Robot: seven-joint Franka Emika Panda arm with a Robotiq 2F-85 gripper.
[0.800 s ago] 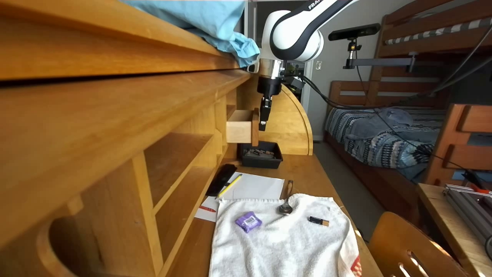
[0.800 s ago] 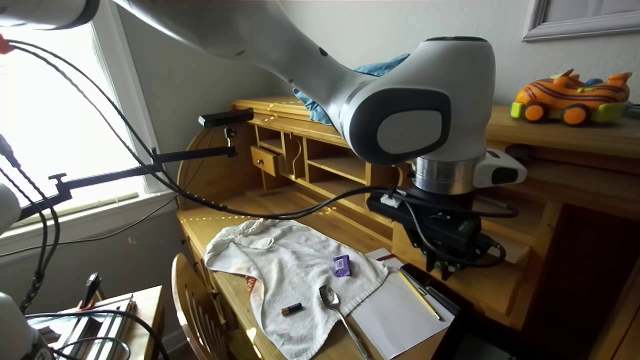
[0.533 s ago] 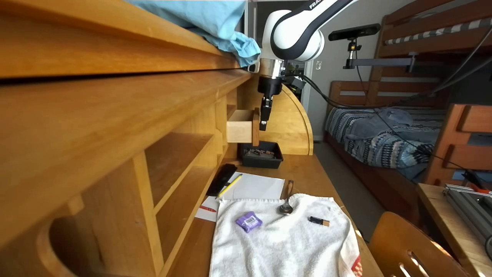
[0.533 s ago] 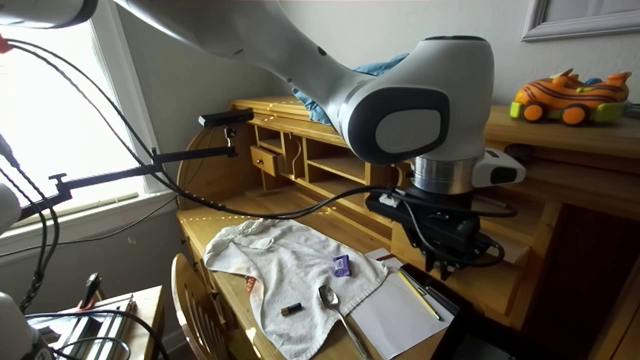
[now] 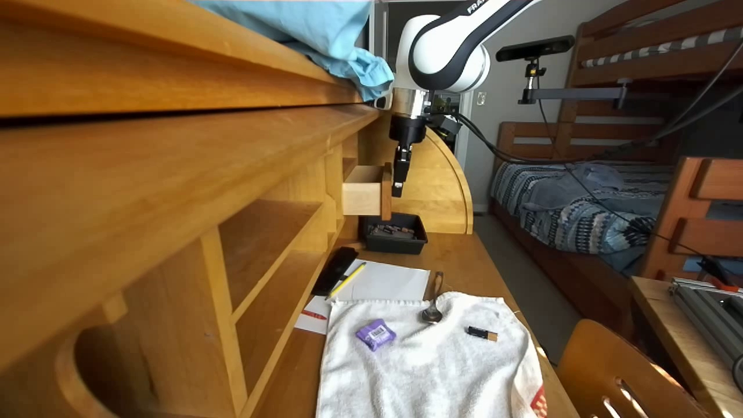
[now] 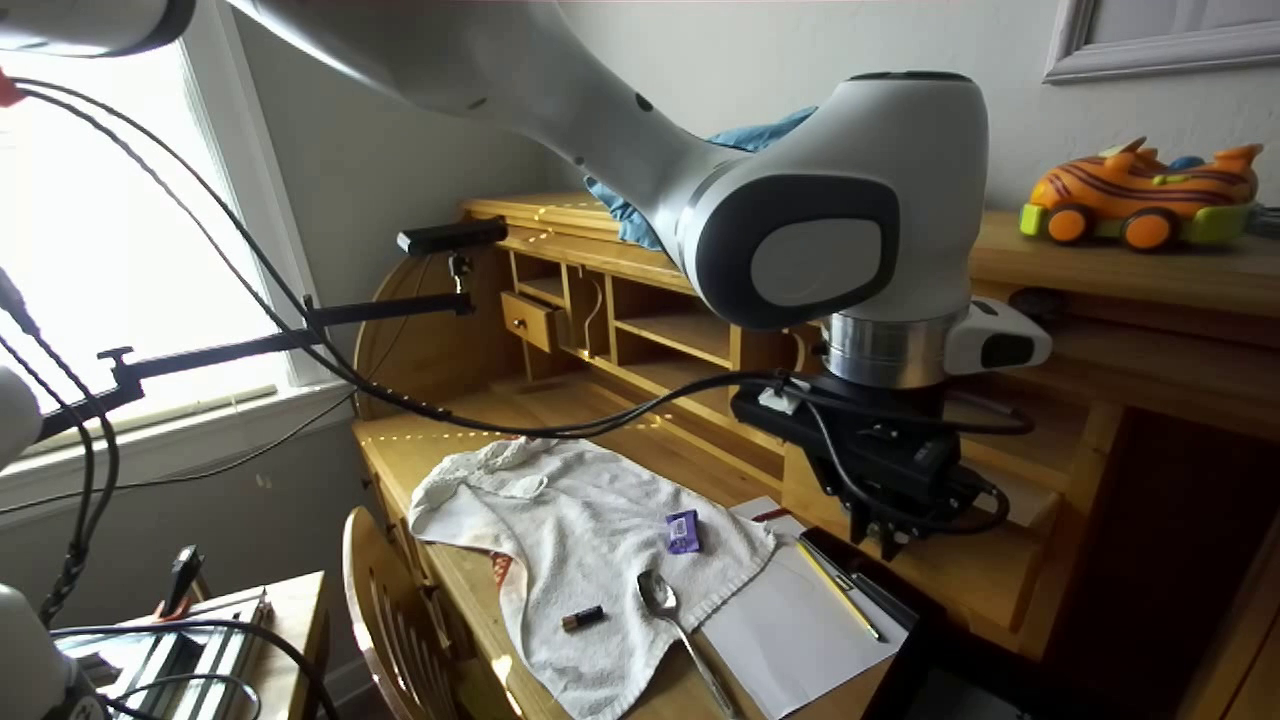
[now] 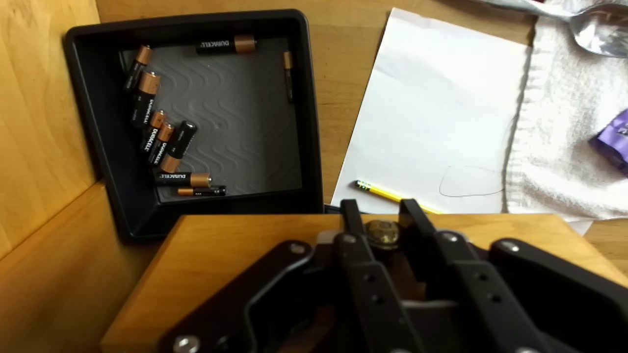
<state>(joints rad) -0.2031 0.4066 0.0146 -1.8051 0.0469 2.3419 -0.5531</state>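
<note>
Found the gripper (image 7: 381, 211) clenched on the brass knob (image 7: 382, 234) of a drawer (image 5: 362, 198), jutting from the wooden hutch (image 5: 186, 331) in an exterior view. Spotted below it a black tray (image 7: 311, 147) of batteries (image 7: 145, 100) (several marked Duracell). Noted paper (image 7: 417, 117), a yellow pencil (image 7: 385, 192) and a white towel (image 7: 554, 122) alongside.

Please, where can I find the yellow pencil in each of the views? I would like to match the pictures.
In an exterior view: yellow pencil, just left of centre, below mid-height.
In an exterior view: yellow pencil, low, right of centre.
In the wrist view: yellow pencil, right of centre, partly behind a gripper finger.
Shared landmark: the white paper under the pencil.
</note>
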